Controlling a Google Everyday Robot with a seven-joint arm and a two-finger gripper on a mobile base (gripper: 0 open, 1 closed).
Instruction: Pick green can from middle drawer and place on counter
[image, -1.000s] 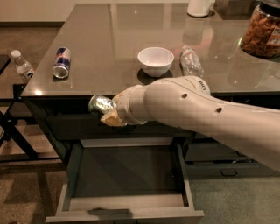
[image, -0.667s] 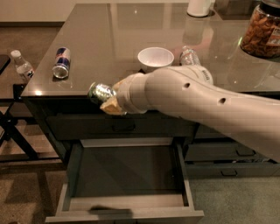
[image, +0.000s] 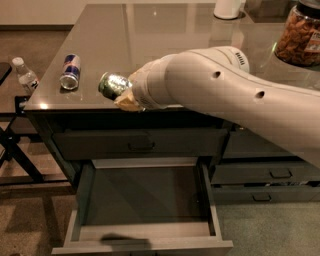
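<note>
My gripper (image: 121, 94) is shut on the green can (image: 112, 84), which lies on its side with a shiny end facing left. It holds the can at the front edge of the counter (image: 150, 40), a little above the countertop. The white arm reaches in from the right and hides the middle of the counter. Below, the middle drawer (image: 145, 235) is pulled out, and its dark flat bottom shows nothing inside.
A blue-and-silver can (image: 70, 71) lies on the counter to the left of the gripper. A jar of snacks (image: 300, 35) and a white container (image: 227, 7) stand at the back right. A water bottle (image: 25, 75) sits on a stand left of the cabinet. Closed drawers (image: 270, 172) are at right.
The gripper has lifted the green can up and back, from in front of the cabinet face to the counter's front edge. The arm now hides the white bowl.
</note>
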